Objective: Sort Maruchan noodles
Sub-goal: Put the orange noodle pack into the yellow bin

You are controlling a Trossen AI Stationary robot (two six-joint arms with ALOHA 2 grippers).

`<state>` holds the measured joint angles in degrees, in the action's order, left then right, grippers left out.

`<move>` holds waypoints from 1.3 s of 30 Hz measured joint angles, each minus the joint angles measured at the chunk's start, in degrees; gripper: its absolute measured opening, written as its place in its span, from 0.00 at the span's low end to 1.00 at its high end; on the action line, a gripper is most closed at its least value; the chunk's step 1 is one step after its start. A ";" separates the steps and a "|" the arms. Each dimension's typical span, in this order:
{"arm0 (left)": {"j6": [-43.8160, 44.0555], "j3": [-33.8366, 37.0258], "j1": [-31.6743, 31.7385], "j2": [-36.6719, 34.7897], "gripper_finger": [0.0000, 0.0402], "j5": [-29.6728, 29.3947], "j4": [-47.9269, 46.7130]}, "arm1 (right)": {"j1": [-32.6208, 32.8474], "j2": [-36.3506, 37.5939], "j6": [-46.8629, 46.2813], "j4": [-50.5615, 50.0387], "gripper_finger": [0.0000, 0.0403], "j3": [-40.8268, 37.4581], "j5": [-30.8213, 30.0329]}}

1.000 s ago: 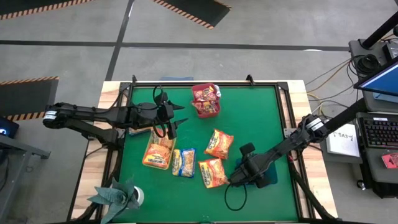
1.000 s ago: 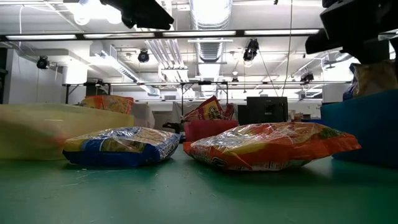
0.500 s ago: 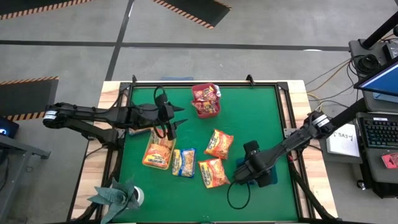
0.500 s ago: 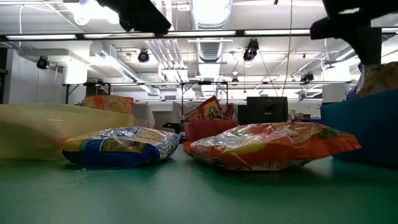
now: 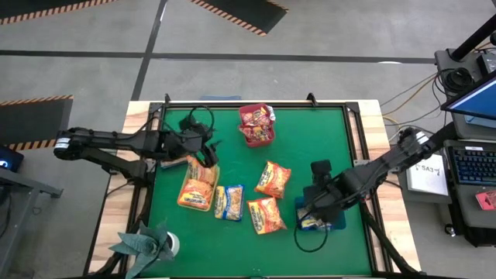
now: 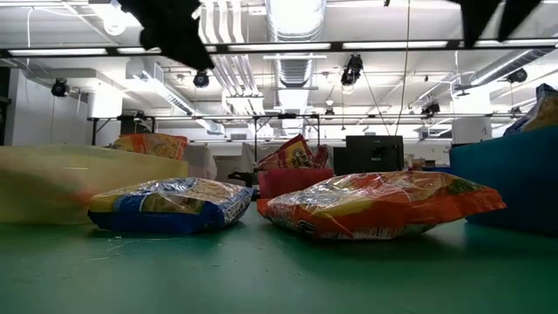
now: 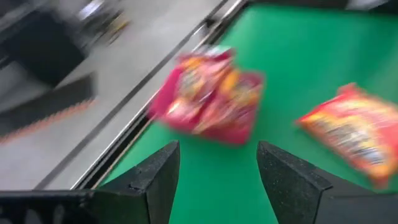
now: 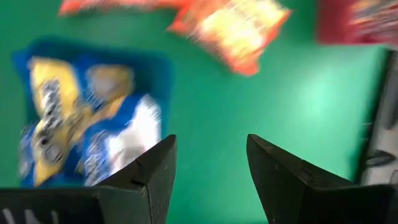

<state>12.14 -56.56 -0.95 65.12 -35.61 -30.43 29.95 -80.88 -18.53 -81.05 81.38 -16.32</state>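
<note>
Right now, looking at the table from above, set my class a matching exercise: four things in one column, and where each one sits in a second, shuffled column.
Things:
1. red tray
2. blue tray
3. blue-and-yellow packet on the mat
4. left gripper

Places:
A. under the right gripper, with a packet inside it
B. far edge of the green mat, packed with dark red packets
C. between the yellow tray and two orange packets, lying loose
D. above the yellow tray's end, jaws open and empty

Pairs: 1-B, 2-A, 3-C, 4-D
</note>
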 joint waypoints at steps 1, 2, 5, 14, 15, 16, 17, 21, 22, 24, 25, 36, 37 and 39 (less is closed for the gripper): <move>2.15 -1.03 0.23 0.25 0.49 -1.25 -3.62 | -0.05 1.11 -0.85 0.40 0.45 -0.02 -2.09; 4.00 -2.06 0.60 0.55 0.48 -1.60 -7.17 | -0.26 2.24 -1.43 1.03 0.45 -0.04 -3.80; 8.23 -4.27 1.99 1.46 0.48 -1.19 -15.14 | -0.76 5.51 -1.94 3.75 0.45 -0.17 -7.14; 6.94 -5.33 2.82 4.34 0.45 8.34 -18.30 | -3.05 15.58 -0.97 27.05 0.45 -7.03 -18.39; 6.30 -5.33 2.64 4.63 0.44 9.25 -17.70 | -4.16 16.09 -1.54 29.40 0.45 -8.12 -18.34; 5.72 -5.33 2.40 4.85 0.44 10.01 -16.81 | -5.39 16.47 -2.68 31.27 0.45 -9.17 -18.17; 5.05 -5.33 2.11 5.02 0.44 10.69 -15.96 | -6.78 16.63 -4.59 32.38 0.45 -10.21 -18.01; 2.48 -5.47 0.95 5.69 0.43 12.79 -13.24 | -14.11 16.07 -14.35 33.69 0.45 -13.98 -12.34; 2.00 -5.51 0.70 5.75 0.42 12.81 -12.62 | -16.14 15.74 -16.85 33.74 0.45 -14.98 -10.02; 1.09 -5.55 0.41 5.76 0.42 12.76 -11.53 | -20.30 14.98 -19.51 33.83 0.45 -17.10 -5.28; 0.83 -5.57 0.30 5.77 0.42 12.74 -11.02 | -22.24 14.54 -19.89 34.07 0.45 -18.23 -2.59; 0.55 -5.57 -1.55 5.81 0.42 12.70 -10.15 | -38.27 11.80 -21.61 44.38 0.55 -31.34 19.79; 0.56 -5.57 -1.86 5.81 0.42 12.70 -10.17 | -39.20 11.69 -21.58 45.99 0.57 -32.43 21.12; 0.55 -5.57 -2.42 5.81 0.42 12.68 -10.17 | -40.56 11.31 -21.56 49.64 0.60 -34.66 23.18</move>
<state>12.69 -62.13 -3.37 70.94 -22.94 -40.60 -10.60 -69.57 -40.10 -31.41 46.72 6.86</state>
